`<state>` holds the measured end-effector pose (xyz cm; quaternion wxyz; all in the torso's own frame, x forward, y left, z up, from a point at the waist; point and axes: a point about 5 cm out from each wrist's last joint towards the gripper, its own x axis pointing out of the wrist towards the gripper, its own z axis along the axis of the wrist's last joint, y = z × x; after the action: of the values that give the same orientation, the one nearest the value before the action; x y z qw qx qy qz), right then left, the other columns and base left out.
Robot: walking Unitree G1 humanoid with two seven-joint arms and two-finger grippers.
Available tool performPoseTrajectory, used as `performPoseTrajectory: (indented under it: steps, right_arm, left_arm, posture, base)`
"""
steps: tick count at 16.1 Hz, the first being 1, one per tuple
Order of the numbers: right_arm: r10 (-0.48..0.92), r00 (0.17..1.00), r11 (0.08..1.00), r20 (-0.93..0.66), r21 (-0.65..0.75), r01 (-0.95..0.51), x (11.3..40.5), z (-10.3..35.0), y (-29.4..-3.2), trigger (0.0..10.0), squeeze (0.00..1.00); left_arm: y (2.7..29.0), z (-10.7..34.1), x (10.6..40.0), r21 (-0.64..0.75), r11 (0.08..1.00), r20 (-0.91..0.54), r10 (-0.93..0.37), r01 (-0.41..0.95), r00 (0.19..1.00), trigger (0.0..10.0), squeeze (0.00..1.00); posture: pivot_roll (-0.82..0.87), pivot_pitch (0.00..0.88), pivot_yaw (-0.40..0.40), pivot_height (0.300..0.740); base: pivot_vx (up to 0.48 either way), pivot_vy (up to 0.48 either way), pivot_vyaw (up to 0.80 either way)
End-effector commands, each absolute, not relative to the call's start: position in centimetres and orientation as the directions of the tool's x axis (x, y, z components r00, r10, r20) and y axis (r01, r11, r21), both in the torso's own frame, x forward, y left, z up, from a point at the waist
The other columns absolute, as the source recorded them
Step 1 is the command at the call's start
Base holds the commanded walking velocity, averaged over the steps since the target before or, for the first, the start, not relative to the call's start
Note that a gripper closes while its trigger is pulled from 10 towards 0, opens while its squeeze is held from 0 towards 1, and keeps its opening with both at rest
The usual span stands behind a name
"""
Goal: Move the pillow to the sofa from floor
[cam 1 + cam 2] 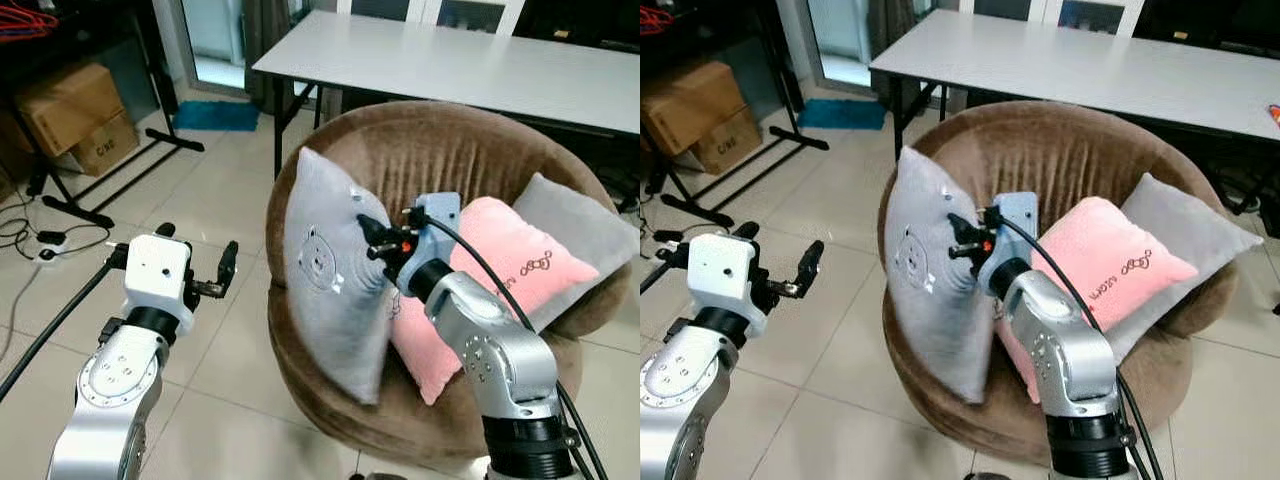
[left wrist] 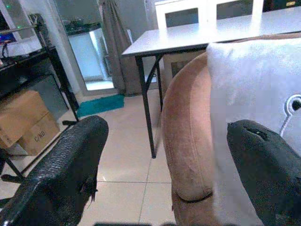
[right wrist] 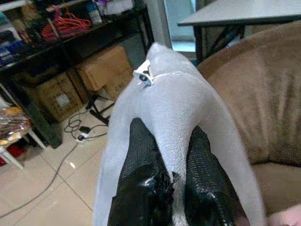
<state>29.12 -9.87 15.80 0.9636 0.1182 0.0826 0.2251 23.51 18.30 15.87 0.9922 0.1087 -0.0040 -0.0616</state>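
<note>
A light grey pillow [image 1: 330, 265] with a round embroidered patch stands on edge in the left part of the round brown sofa [image 1: 400, 150]. My right gripper [image 1: 368, 240] is shut on the pillow's upper right edge; in the right wrist view the grey fabric [image 3: 176, 108] is pinched between the two black fingers [image 3: 141, 155]. My left gripper [image 1: 195, 275] hangs open over the floor, just left of the sofa, with nothing between its fingers [image 2: 61, 174].
A pink pillow [image 1: 480, 270] and another grey pillow [image 1: 580, 235] lie in the sofa's right half. A white table [image 1: 450, 60] stands behind it. Cardboard boxes [image 1: 75, 115], a black stand [image 1: 110, 180] and cables [image 1: 40, 240] are on the tiled floor at the left.
</note>
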Motion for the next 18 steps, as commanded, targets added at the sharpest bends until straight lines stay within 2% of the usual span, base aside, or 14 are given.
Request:
performPoseTrajectory:
  steps: [1,6,9,18]
  right_arm:
    - [0.451,0.892,0.867,-0.036,0.255,-0.428,29.3,17.11,-10.07,10.0,0.0]
    - [0.463,0.886,0.861,-0.037,0.258,-0.439,29.23,16.98,-10.0,10.0,0.0]
    - [0.472,0.881,0.855,-0.03,0.262,-0.448,29.14,16.96,-9.86,10.0,0.0]
    - [0.511,0.859,0.836,-0.026,0.247,-0.49,29.17,16.92,-9.21,10.0,0.0]
  left_arm:
    - [18.36,16.16,23.39,0.226,0.967,0.005,-0.124,0.119,0.992,10.0,0.0]
    - [18.3,16.25,23.5,0.228,0.965,0.006,-0.131,0.126,0.991,10.0,0.0]
    - [18.29,16.28,23.52,0.232,0.964,0.006,-0.139,0.134,0.99,10.0,0.0]
    - [18.3,16.16,23.02,0.232,0.961,-0.01,-0.152,0.15,0.988,10.0,0.0]
  posture:
    - [0.03,0.0,-0.017,0.74]
    - [0.03,0.0,-0.011,0.74]
    - [0.03,0.0,-0.011,0.74]
    - [0.04,0.0,-0.014,0.74]
  base:
    - [0.266,0.0,-0.78]
    - [0.254,0.0,-0.8]
    - [0.0,0.0,-0.75]
    - [0.029,0.0,0.0]
